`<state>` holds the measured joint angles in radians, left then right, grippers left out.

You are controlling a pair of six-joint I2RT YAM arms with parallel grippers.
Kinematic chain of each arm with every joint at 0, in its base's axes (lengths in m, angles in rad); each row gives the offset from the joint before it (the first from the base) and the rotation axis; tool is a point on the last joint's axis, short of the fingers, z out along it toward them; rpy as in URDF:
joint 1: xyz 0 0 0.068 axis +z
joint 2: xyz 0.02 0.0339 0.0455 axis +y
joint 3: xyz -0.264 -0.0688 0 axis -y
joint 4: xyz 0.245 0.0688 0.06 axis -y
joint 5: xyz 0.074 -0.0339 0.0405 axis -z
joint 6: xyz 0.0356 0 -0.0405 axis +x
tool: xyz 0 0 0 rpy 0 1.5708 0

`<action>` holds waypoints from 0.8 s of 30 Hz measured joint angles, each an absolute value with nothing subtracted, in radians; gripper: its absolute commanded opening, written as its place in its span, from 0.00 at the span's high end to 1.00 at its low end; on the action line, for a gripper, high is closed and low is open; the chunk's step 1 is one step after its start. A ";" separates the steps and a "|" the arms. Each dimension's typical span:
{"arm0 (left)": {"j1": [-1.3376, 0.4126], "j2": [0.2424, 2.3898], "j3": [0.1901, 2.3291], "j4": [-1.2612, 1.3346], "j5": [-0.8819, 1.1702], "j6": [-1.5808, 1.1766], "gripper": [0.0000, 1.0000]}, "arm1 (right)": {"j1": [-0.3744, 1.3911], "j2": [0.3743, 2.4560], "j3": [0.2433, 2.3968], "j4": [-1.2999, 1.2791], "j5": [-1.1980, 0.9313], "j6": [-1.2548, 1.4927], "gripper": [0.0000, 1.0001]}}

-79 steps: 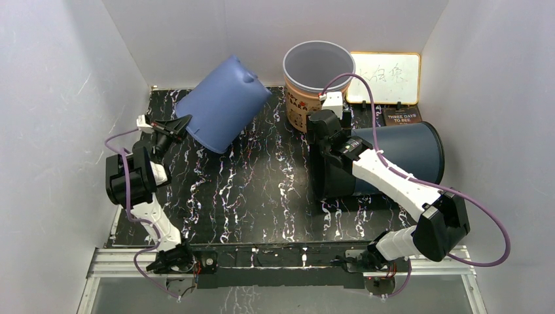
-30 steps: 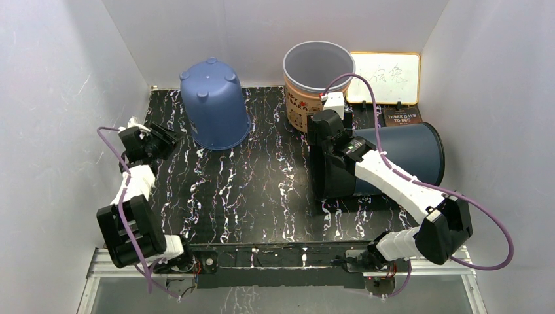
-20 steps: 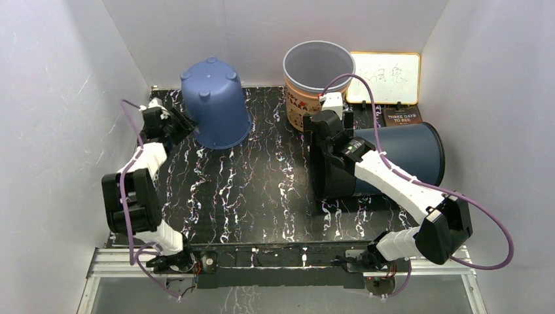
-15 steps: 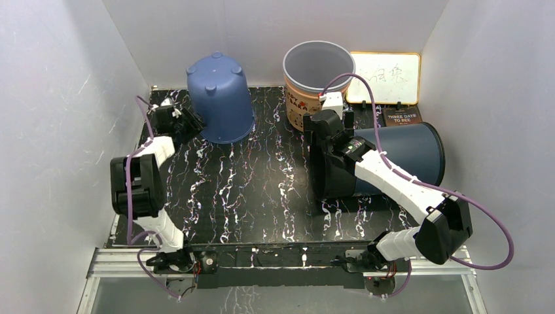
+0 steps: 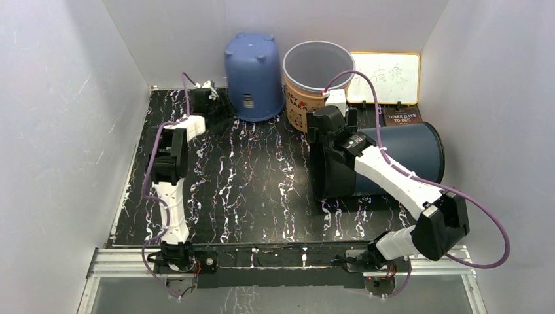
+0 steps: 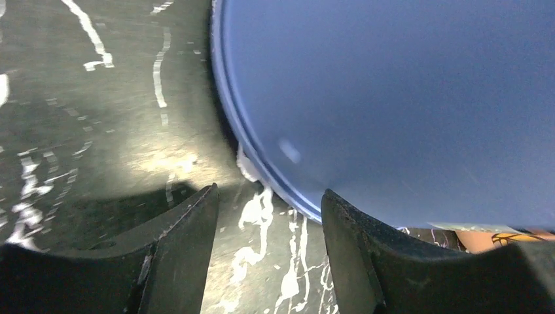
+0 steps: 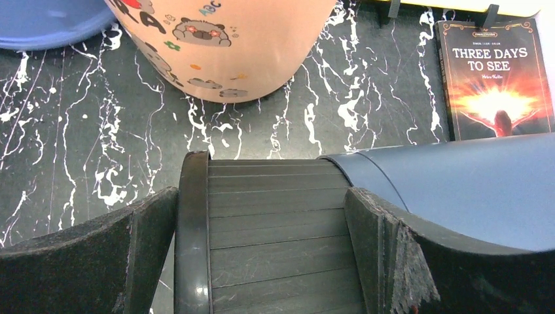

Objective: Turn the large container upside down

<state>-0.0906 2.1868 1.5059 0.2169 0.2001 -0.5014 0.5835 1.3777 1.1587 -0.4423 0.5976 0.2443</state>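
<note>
Large navy container (image 5: 412, 147) on its side, ribbed inside

Parted pincer (image 6: 269, 193) at blue bucket (image 6: 406, 98) (marbled table (image 6: 98, 131))

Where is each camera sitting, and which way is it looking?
Top: above and behind, looking down at the table; left arm and right arm show.
Left wrist: on the left arm, facing the blue bucket; its open left gripper shows.
Right wrist: on the right arm, facing the dark bin and orange bucket; open right gripper shows.
Shared: top and left wrist both show the blue bucket.
</note>
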 measured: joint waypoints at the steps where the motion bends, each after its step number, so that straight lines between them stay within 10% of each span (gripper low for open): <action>1: -0.101 2.201 1.516 0.223 0.205 -0.501 0.43 | 0.581 1.382 1.163 -0.442 0.597 0.244 0.02; 24: -0.147 1.558 1.011 0.080 0.245 -0.458 0.43 | 0.614 1.338 1.187 -0.566 0.580 0.257 0.02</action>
